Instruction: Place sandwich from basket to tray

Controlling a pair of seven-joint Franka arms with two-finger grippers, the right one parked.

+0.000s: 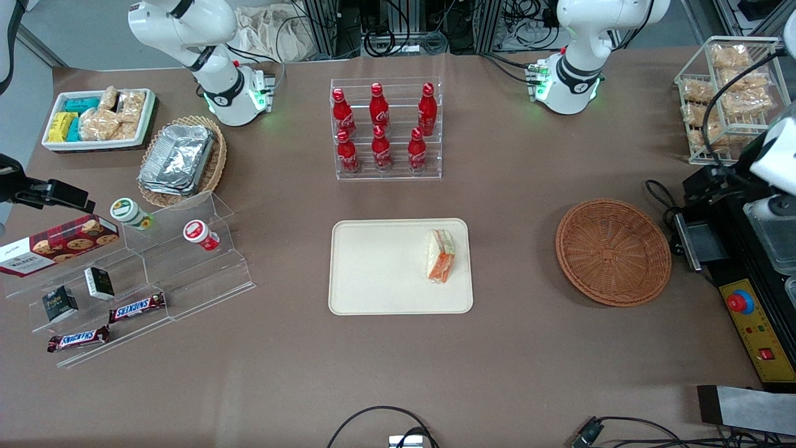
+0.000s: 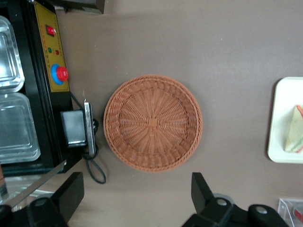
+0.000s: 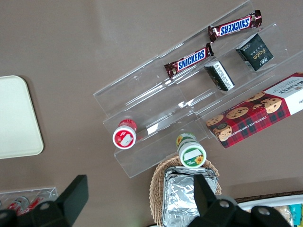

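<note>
Black cables curl at the near edge of the brown surface, closest to the front camera. Farther in, the sandwich lies on the cream tray, toward the tray's end that faces the working arm, its orange-red and green cut edge showing. The round reddish-brown basket sits well apart from the tray, toward the working arm's end, and holds nothing. By that, the transfer is still to be done.

From the wrist camera the hand hangs high above the basket, its two dark fingers spread wide with nothing between them.

Around the work area the surface is well stocked: a clear rack of red bottles stands farther from the camera than the tray, and a stepped acrylic stand with chocolate bars, small cups and a cookie box lies toward the parked arm's end, near an oval basket of foil containers. A wire rack of bagged snacks and a black control box with a red button sit at the working arm's end.
</note>
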